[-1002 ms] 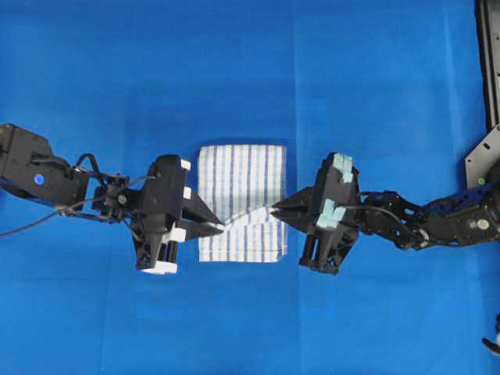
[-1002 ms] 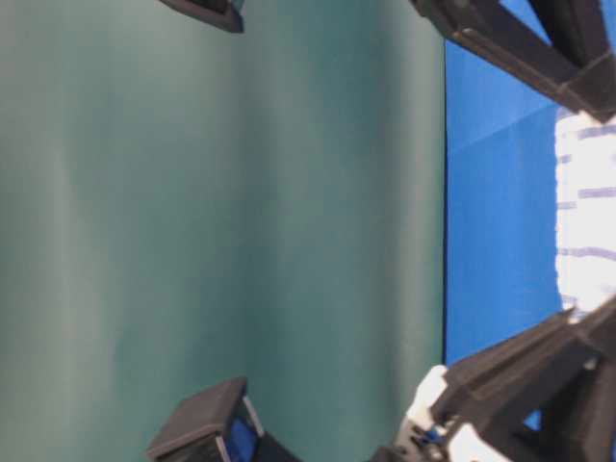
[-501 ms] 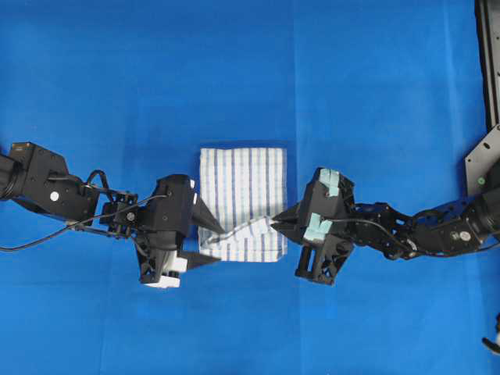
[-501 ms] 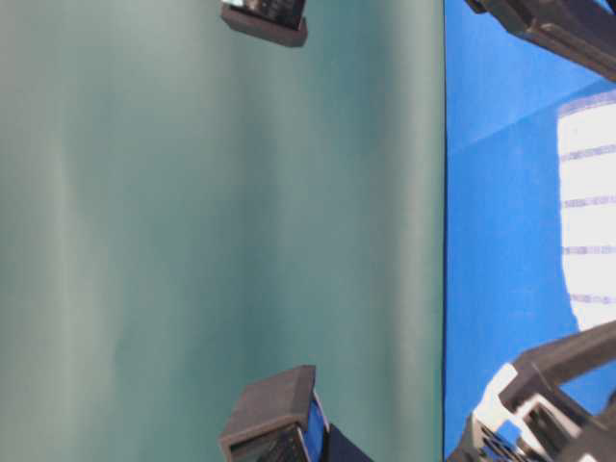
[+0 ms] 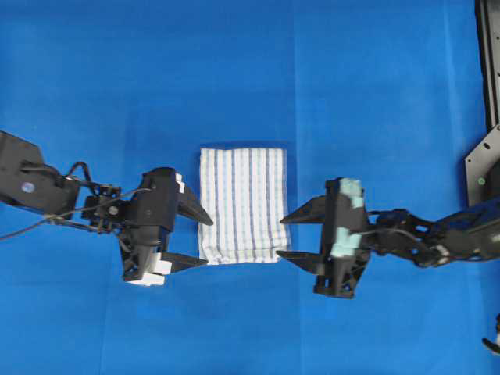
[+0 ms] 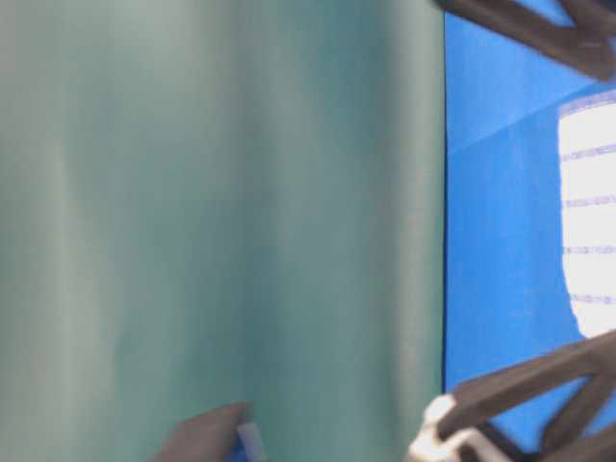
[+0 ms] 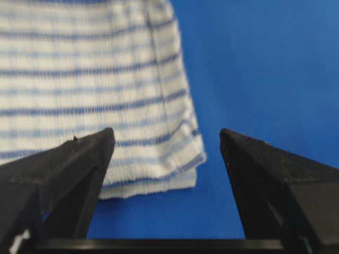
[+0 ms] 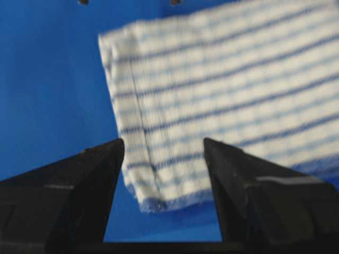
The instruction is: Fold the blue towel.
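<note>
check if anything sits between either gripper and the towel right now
Nothing visible does. The left gripper and right gripper flank the blue towel with fingers spread, only bare blue table covering between.

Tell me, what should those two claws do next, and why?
Probably back away. The left gripper and right gripper both stand open, holding nothing, and the blue towel lies folded flat on the blue table covering between them.

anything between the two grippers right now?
Only the blue towel, lying folded on the table covering, with left gripper and right gripper open at its sides, in the overhead view.
</note>
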Available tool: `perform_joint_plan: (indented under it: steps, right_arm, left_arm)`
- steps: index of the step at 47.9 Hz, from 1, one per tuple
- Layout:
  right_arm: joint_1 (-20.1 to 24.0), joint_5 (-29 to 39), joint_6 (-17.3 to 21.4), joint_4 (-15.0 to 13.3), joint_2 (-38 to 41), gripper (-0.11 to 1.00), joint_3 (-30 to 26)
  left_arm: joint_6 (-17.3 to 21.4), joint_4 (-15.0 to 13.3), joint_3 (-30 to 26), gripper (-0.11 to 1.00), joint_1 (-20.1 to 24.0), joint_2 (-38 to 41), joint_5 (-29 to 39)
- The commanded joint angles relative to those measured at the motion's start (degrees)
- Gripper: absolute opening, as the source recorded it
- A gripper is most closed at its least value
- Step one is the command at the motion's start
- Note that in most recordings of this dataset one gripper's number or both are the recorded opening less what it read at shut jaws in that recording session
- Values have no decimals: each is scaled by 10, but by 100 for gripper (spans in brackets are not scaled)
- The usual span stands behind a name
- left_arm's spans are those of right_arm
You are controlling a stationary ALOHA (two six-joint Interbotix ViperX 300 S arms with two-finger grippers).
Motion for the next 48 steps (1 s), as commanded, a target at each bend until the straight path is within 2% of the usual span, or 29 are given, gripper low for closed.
perform_joint_plan:
  steps: [1,7,15,23,30,36,44,48]
  right_arm:
    - [2,-12,-15,-2,-46,92,7]
    - [2,-33,-52,-1,-100,92,39]
    - [2,-47,-77,-1,-179,92,87]
    - [2,-48,-103,-1,-279,92,147]
    - [2,-54,-140,-1,-368,92,202]
    - [2,-59,-167,-1,-435,92,251]
    - [2,-61,-175,0,-492,92,296]
    - [1,-62,-174,3,-510,92,318]
  left_arm:
    - [4,5,2,75,0,-53,17]
    - [19,6,25,75,2,-106,27]
    - [28,6,73,75,12,-177,26]
    - [29,6,143,75,30,-250,-3]
    - [33,7,192,75,46,-318,-13]
    - [51,6,238,75,58,-390,-12]
    - [81,6,297,75,76,-487,-8]
    - [83,6,325,75,89,-527,-8]
